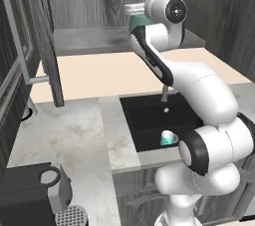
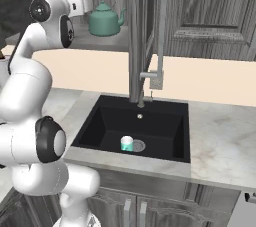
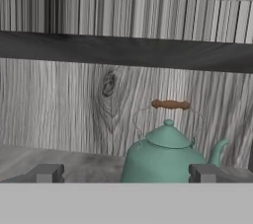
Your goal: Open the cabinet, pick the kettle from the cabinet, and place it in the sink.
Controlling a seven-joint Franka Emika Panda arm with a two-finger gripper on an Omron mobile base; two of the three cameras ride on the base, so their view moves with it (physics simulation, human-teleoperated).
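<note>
The green kettle (image 3: 165, 156) sits on the cabinet (image 3: 74, 104) shelf just ahead of the gripper (image 3: 126, 173), whose fingers are spread wide and empty, arm reaching level inside.

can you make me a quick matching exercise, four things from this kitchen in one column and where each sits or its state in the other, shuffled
Column one:
1. kettle
2. small cup
3. faucet
4. end effector

Column two:
A. at the back edge of the sink
B. jaws wide apart, holding nothing, pointed at the kettle
C. on the shelf inside the opened cabinet
D. standing in the black basin beside the drain

Right pairs: 1-C, 2-D, 3-A, 4-B
</note>
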